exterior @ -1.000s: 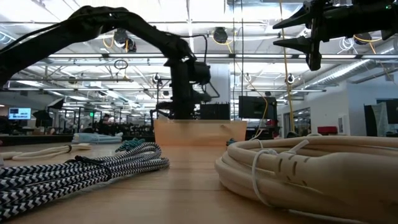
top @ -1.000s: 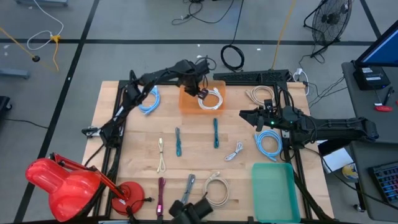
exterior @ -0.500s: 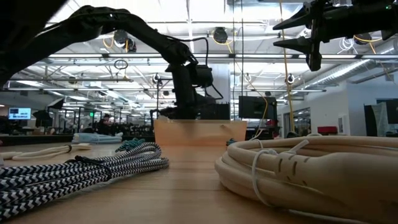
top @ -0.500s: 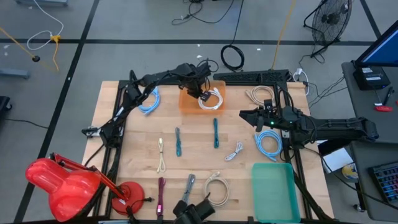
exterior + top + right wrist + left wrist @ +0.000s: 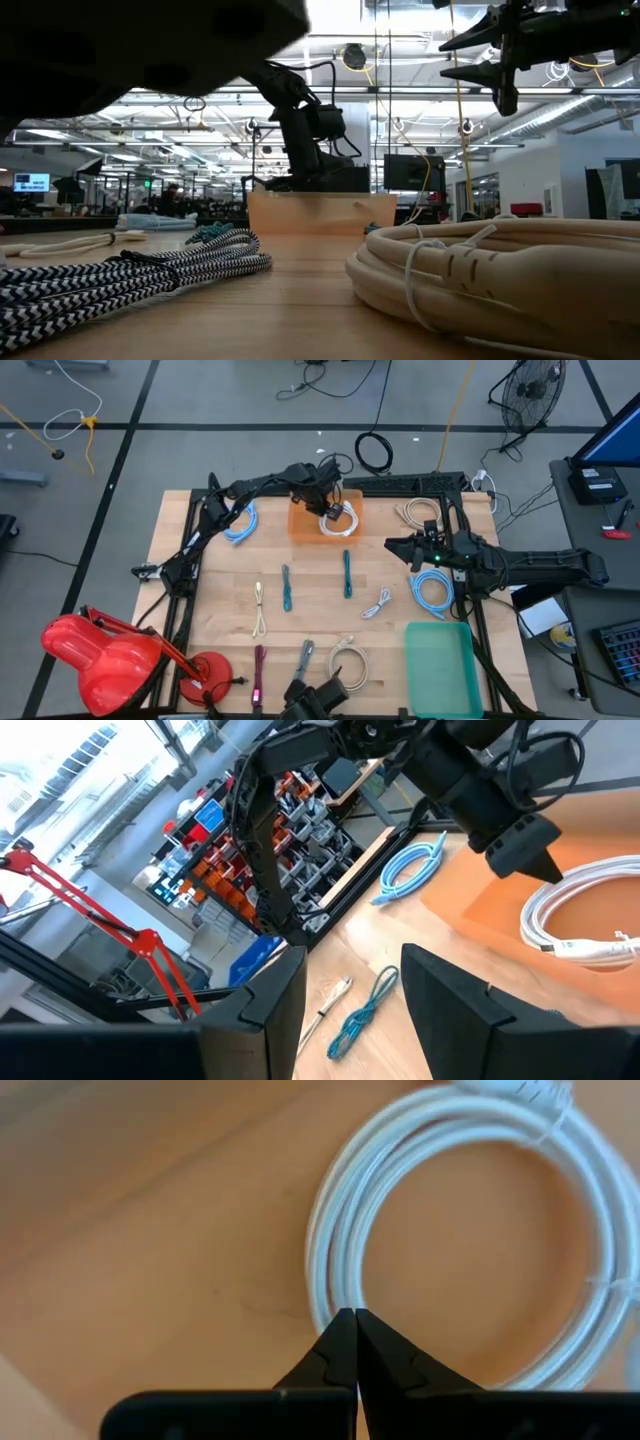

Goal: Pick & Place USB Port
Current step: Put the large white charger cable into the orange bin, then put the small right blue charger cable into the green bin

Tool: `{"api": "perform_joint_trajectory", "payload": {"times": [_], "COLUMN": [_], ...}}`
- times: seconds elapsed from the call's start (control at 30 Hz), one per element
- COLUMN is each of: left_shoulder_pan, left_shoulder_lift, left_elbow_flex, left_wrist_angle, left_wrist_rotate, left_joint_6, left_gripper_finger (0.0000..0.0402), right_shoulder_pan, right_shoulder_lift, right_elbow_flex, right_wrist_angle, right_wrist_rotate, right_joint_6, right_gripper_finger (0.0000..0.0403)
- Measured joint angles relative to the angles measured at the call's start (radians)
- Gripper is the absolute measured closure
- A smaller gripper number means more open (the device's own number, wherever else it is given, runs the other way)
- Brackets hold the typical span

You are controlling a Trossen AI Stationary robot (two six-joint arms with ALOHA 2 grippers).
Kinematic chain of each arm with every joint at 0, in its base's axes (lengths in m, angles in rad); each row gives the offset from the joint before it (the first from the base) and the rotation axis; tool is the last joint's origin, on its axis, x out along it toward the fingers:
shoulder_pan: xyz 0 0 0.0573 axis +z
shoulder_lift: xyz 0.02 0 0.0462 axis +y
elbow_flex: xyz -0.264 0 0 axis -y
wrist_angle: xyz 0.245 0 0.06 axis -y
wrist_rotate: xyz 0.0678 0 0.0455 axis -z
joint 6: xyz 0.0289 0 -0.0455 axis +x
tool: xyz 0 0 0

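Observation:
A white coiled USB cable (image 5: 341, 520) (image 5: 450, 1230) lies flat on the floor of the orange tray (image 5: 303, 526) at the table's far middle. My left gripper (image 5: 333, 511) (image 5: 348, 1320) is shut and points steeply down. Its tips stand close above the coil's near-left arc, and in the right wrist view the left gripper (image 5: 538, 866) shows a small gap over the white cable (image 5: 590, 910). My right gripper (image 5: 392, 546) (image 5: 350, 990) waits open, held level and high over the table's right side, with nothing between its fingers.
Other cables lie about the table: blue coils (image 5: 240, 520) (image 5: 432, 590), a beige coil (image 5: 420, 512), two teal cables (image 5: 287, 588) (image 5: 346, 573), and a beige coil (image 5: 347, 660) near the front. A green bin (image 5: 437, 665) stands at the front right and a red lamp (image 5: 110, 655) at the front left.
My left gripper has sunk a little toward the white cable in the orange tray and tipped a little away from straight down, staying shut. The cable has not moved.

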Motion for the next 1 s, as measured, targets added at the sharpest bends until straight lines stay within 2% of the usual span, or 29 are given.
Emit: {"api": "perform_joint_trajectory", "payload": {"times": [0.37,0.57,0.93,1.0], "left_shoulder_pan": [-0.005,-0.022,-0.025,-0.021], "left_shoulder_lift": [0.0,0.0,-0.002,-0.002], "left_elbow_flex": [0.0,0.004,0.11,0.128], "left_wrist_angle": [-0.021,-0.051,-0.057,-0.098], "left_wrist_rotate": [-0.002,-0.048,-0.063,-0.083], "left_joint_6": [-0.006,0.022,0.057,0.066], "left_gripper_finger": [0.0402,0.0402,0.0402,0.0402], "right_shoulder_pan": [0.0,0.0,0.0,0.0], "right_shoulder_lift": [0.0,0.0,0.0,0.0], "right_elbow_flex": [0.0,0.0,0.0,0.0], "right_wrist_angle": [-0.001,-0.001,-0.001,-0.001], "right_wrist_rotate": [0.0,0.0,0.0,0.0], "right_joint_6": [0.0,0.001,0.001,0.001], "right_gripper_finger": [0.0248,0.0248,0.0248,0.0248]}}
